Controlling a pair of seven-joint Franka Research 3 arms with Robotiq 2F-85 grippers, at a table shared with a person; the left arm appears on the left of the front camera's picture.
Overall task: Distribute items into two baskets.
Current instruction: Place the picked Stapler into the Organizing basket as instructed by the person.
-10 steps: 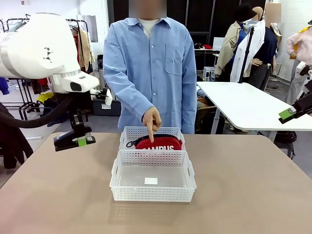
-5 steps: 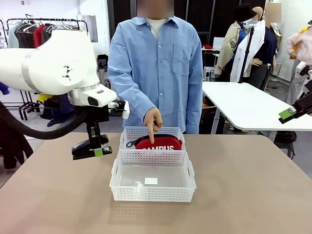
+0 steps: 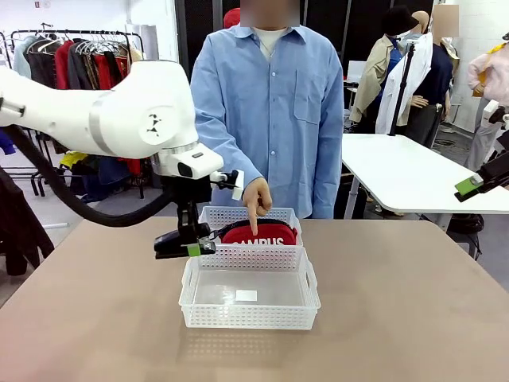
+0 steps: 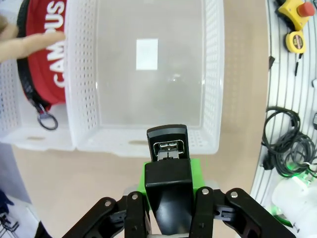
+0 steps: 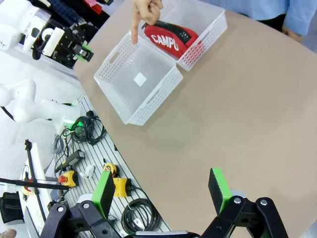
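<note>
In the front view, the tan tabletop (image 3: 413,302) carries two white lattice baskets at centre, touching end to end. The nearer, larger basket (image 3: 249,288) holds only a small white label (image 3: 246,295) on its floor. Directly behind it, at 12 o'clock, the smaller basket (image 3: 248,224) contains the red "CAMPUS" zip pouch (image 3: 258,234), its black strap trailing toward 9 o'clock.

The left end effector (image 3: 188,247) hangs above the 10 o'clock corner of the larger basket, its jaws closed on the black stapler (image 3: 176,245), which lies roughly level. In the left wrist view the stapler (image 4: 168,163) is clamped between the green pads (image 4: 172,174), its nose poised over the rim of the larger basket (image 4: 213,89); the pouch (image 4: 47,54) lies in the adjoining basket.

At the far edge, the person's hand (image 3: 256,199) points one finger down at the pouch.

In the right wrist view the right end effector (image 5: 162,194) has its jaws spread wide with nothing between them, well apart from both baskets, high above the tabletop edge.
</note>
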